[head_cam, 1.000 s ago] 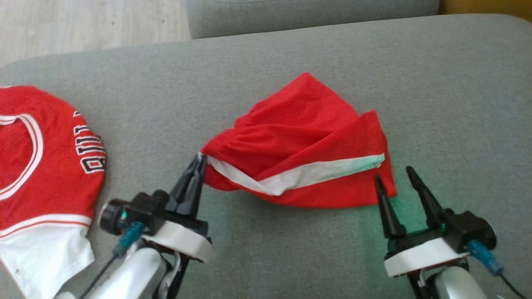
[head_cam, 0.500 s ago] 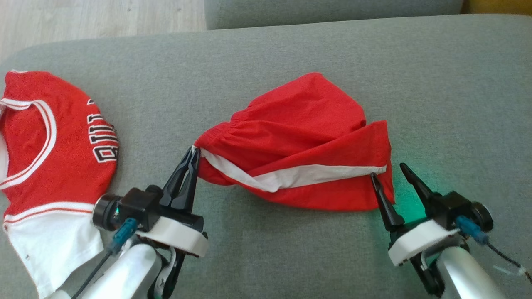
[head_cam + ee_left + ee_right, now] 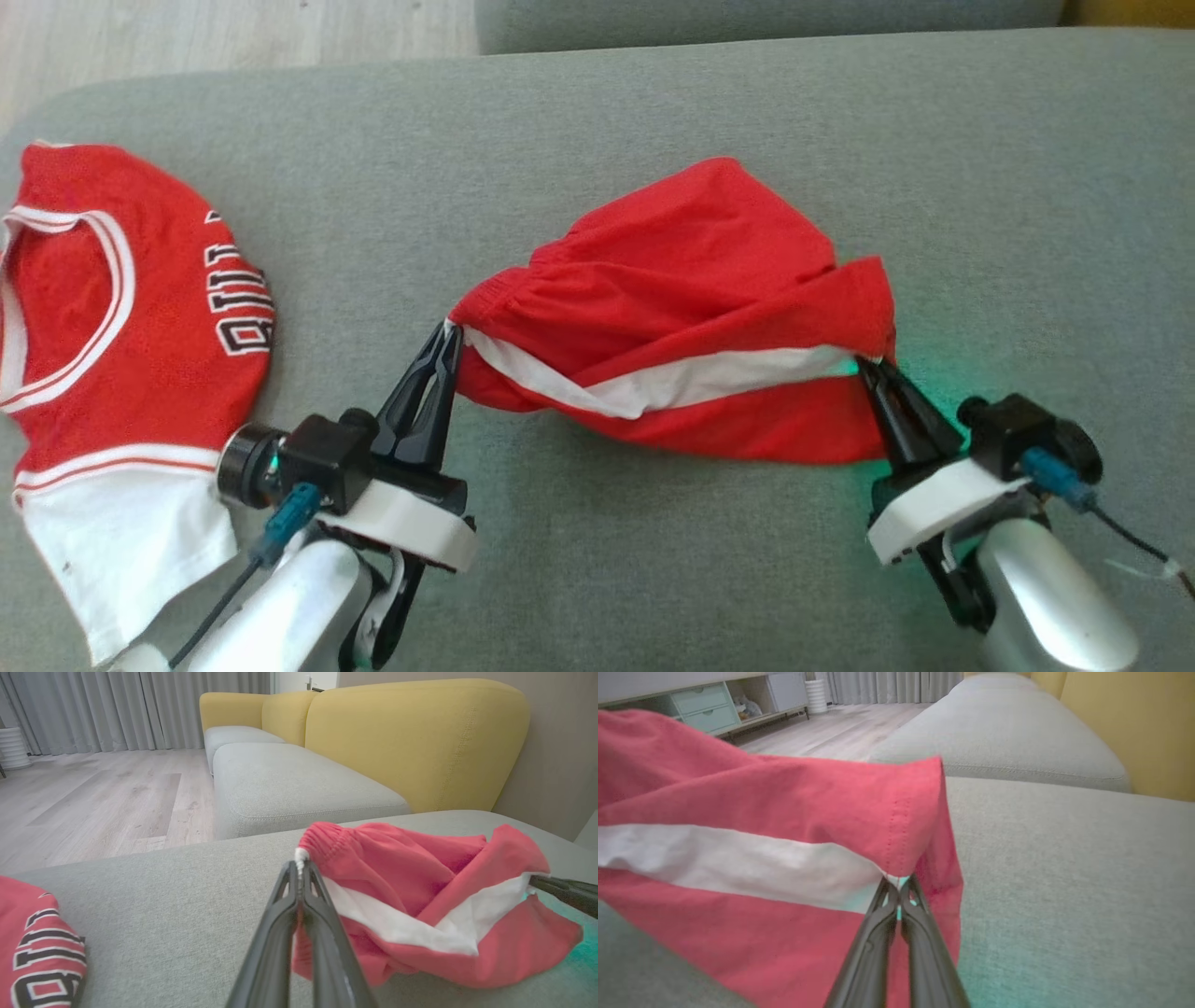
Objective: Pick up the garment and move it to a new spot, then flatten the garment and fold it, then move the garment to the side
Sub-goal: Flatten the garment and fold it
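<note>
The garment [image 3: 681, 280] is a pair of red shorts with a white side stripe, bunched on the grey sofa cushion [image 3: 653, 112]. My left gripper [image 3: 452, 329] is shut on the waistband corner at the stripe's left end; in the left wrist view it [image 3: 299, 865] pinches that white tip of the shorts [image 3: 420, 877]. My right gripper [image 3: 868, 364] is shut on the hem at the stripe's right end, and its wrist view shows the fingers [image 3: 896, 887] closed on the garment's [image 3: 761, 807] hem corner. The cloth lies loose between the two grippers.
A red jersey [image 3: 121, 308] with black lettering and a white lower part lies at the cushion's left end. A second grey seat [image 3: 289, 784] and yellow backrests [image 3: 411, 732] stand beyond. Wooden floor [image 3: 233, 37] lies past the cushion's far left edge.
My right gripper moved in and shut on the shorts' hem corner; it was open before. The stripe edge is still slack. The head camera shifted slightly.
</note>
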Tool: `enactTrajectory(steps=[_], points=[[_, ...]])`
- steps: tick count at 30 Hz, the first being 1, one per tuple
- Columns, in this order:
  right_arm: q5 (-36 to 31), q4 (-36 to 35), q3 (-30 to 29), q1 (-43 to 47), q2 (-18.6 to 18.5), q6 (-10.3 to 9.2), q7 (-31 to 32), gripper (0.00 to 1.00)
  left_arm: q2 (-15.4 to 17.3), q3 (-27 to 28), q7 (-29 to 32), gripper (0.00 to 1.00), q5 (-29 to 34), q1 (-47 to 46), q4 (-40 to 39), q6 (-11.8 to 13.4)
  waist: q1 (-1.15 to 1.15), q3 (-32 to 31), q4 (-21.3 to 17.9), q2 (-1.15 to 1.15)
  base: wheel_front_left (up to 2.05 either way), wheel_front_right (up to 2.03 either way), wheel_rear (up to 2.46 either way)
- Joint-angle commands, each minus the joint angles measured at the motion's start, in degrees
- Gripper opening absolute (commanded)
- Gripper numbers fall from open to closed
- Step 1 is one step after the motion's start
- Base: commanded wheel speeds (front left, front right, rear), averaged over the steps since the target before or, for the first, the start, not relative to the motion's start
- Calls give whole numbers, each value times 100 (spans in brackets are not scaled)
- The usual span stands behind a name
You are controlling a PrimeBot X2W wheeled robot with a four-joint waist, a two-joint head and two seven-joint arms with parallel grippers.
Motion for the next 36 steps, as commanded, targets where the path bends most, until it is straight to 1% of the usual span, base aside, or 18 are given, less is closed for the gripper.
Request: enactTrajectory(steps=[1,6,10,13,14,15,16,18,21,24,26,28,31,33,35,36], points=[[61,-320,31,-105,-51,-4,-22,0,133,244,-80,0,34,-326,-203,57,0,-20,-55,0,0,0,0],[52,-885,-185,-22,-144,-4,-22,0,231,266,-120,0,68,-410,-387,3,0,-83,-220,0,0,0,0],[32,-1623,-497,-6,-278,-4,-22,0,405,249,-47,0,191,-595,-672,-60,0,-149,-420,0,0,0,0],[125,-2261,-876,-67,-440,-4,-22,0,501,300,63,0,223,-875,-1059,-138,0,-169,-561,0,0,0,0],[190,-2460,-1015,-116,-501,-4,-22,0,526,330,109,0,232,-1014,-1207,-171,0,-163,-604,0,0,0,0],[276,-2774,-1220,-302,-722,-4,-22,0,535,422,224,0,198,-1361,-1496,-252,0,-132,-684,0,0,0,0],[276,-2774,-1220,-302,-722,-4,-22,0,535,422,224,0,198,-1361,-1496,-252,0,-132,-684,0,0,0,0],[371,-2991,-1425,-622,-958,-4,-22,0,548,517,390,0,224,-1846,-1702,-334,0,-48,-751,0,0,0,0],[526,-2989,-1614,-1233,-1284,-4,-7,0,497,553,689,0,286,-2723,-1714,-574,0,131,-811,0,0,0,0],[763,-2711,-1598,-2028,-1572,-4,98,0,273,559,983,0,254,-3639,-1354,-811,0,482,-841,0,0,0,0],[931,-2424,-1511,-2600,-1722,-4,112,0,35,558,1057,0,210,-4214,-963,-960,0,737,-842,0,0,0,0],[1016,-2087,-1413,-3154,-1847,-4,88,0,-189,535,996,0,272,-4764,-512,-1088,0,982,-835,0,0,0,0],[989,-1640,-1318,-3888,-1941,-4,18,0,-535,518,498,0,524,-5488,209,-1180,0,1260,-821,0,0,0,0],[943,-1456,-1371,-4265,-1918,-4,-11,0,-730,536,41,0,693,-5818,642,-1158,0,1371,-824,0,0,0,0],[829,-1508,-1516,-4515,-1866,-4,-17,0,-869,542,-240,0,838,-6005,946,-1137,0,1427,-828,0,0,0,0],[779,-1563,-1567,-4543,-1827,-4,-18,0,-929,542,-317,0,861,-6011,1051,-1168,0,1436,-834,0,0,0,0]])
